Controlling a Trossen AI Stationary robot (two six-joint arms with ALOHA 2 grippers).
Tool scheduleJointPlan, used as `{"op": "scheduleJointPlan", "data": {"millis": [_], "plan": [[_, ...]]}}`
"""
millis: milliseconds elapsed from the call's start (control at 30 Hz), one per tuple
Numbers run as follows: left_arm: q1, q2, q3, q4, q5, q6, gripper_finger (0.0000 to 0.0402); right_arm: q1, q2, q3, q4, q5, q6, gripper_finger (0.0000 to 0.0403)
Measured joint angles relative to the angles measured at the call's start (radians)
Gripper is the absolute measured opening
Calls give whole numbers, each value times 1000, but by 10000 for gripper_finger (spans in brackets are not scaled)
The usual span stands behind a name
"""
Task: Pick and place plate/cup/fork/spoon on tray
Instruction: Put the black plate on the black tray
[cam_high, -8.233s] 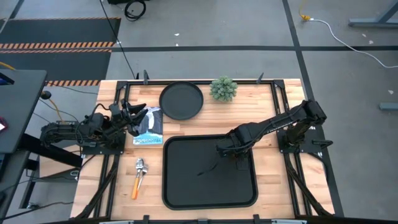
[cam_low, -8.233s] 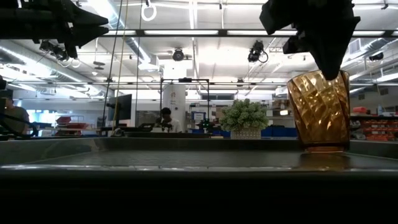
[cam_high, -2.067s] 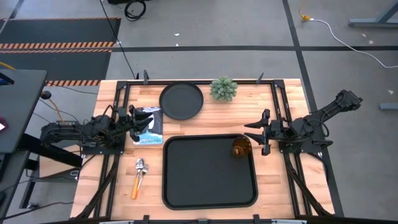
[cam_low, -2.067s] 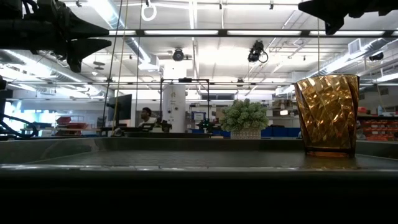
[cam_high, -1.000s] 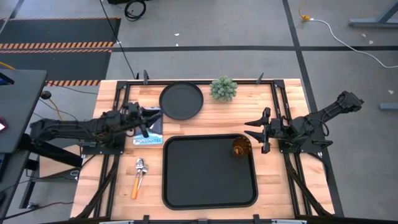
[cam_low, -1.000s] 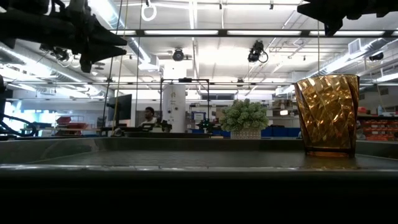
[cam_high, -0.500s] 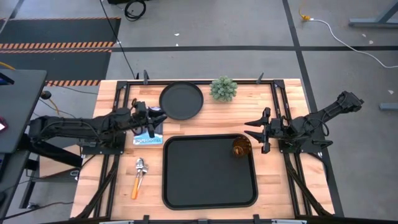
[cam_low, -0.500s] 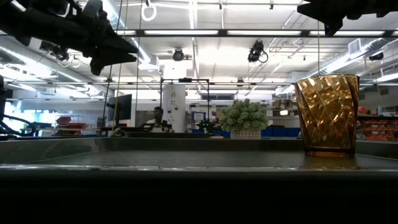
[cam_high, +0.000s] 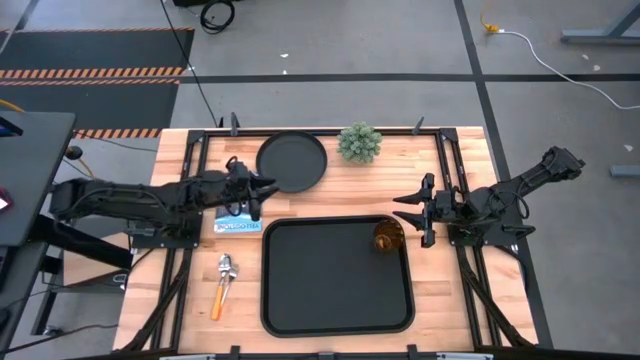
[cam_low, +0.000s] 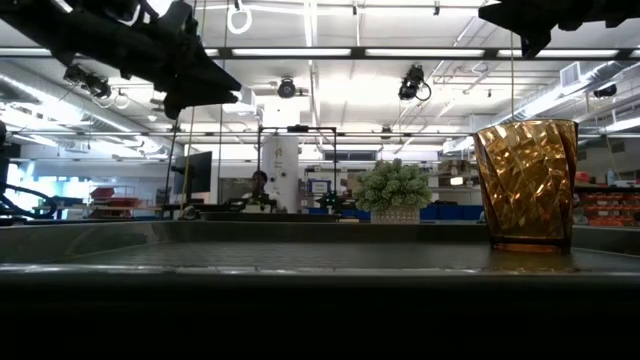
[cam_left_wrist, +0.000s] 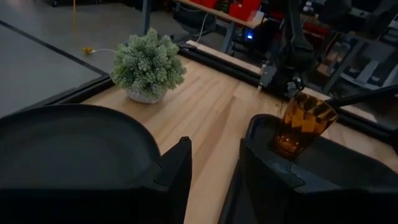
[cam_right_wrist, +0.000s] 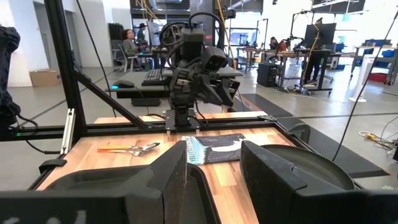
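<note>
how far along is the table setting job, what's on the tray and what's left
Done: the cup stands on the tray, at its far right corner. In hand: the left claw, open and empty, hovers at the near-left edge of the plate, which sits on the table beyond the tray. Left: the plate, plus the fork and spoon lying left of the tray. The right claw waits open beside the cup.

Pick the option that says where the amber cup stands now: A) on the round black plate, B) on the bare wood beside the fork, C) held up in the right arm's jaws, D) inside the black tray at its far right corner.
D: the cup stands upright inside the tray, in its far right corner, apart from the plate, and the right gripper beside it holds nothing.
</note>
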Motion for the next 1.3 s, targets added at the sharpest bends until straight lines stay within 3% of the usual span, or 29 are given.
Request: {"op": "scheduleJointPlan", "data": {"millis": [1300], "plan": [[-1,417,206,1,29,40,141,0,0,0,0,-3,-1,159]]}}
